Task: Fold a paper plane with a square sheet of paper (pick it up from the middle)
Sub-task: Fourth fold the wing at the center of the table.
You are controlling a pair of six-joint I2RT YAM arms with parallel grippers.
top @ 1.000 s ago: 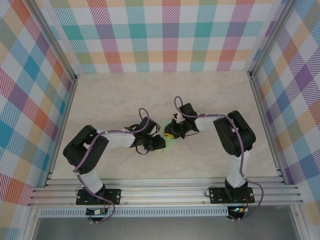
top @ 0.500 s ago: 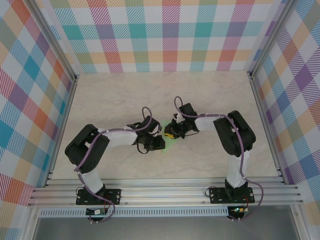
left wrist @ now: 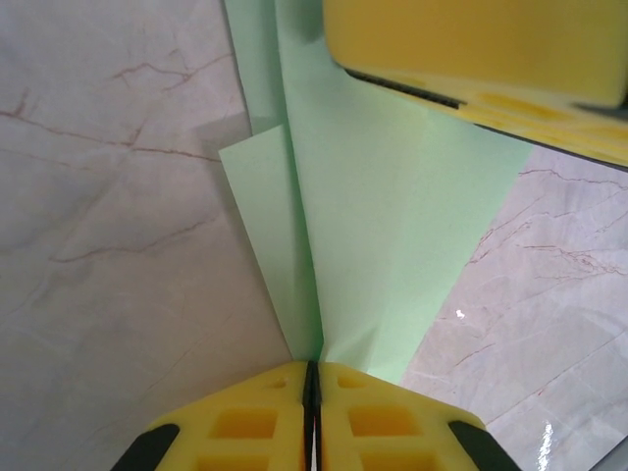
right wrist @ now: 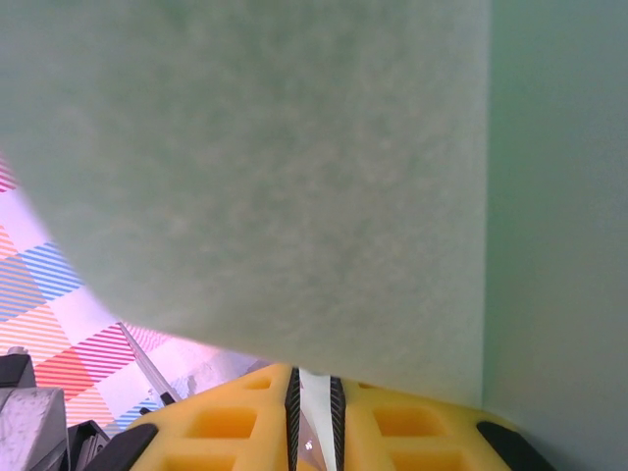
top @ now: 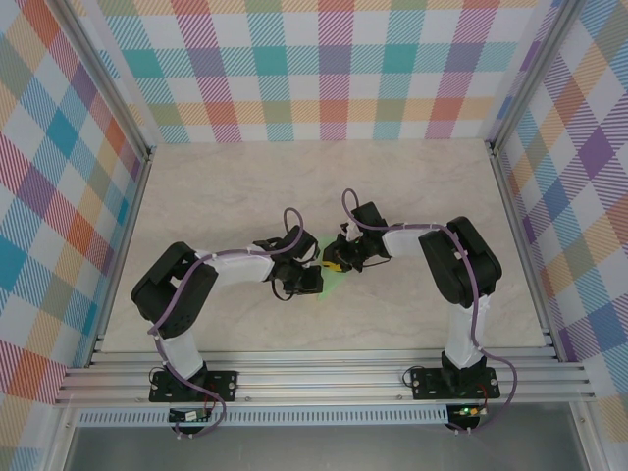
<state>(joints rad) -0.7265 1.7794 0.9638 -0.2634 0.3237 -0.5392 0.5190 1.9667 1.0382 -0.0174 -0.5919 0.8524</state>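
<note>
While the left gripper (left wrist: 311, 368) pinches the paper plane (left wrist: 392, 245) (half-folded, pale green) at its crease, the right gripper (right wrist: 314, 381) rests part open at its far end.

Left arm (top: 235, 265) and right arm (top: 456, 257): black, white and yellow.
Both have chunky black joints, white middle sections and thin purple cables (top: 478, 324), with flat black base plates (top: 221, 381) at the bottom of the frame; the fingers (left wrist: 250, 424) are yellow blocks with recessed square pockets and black trim.
</note>
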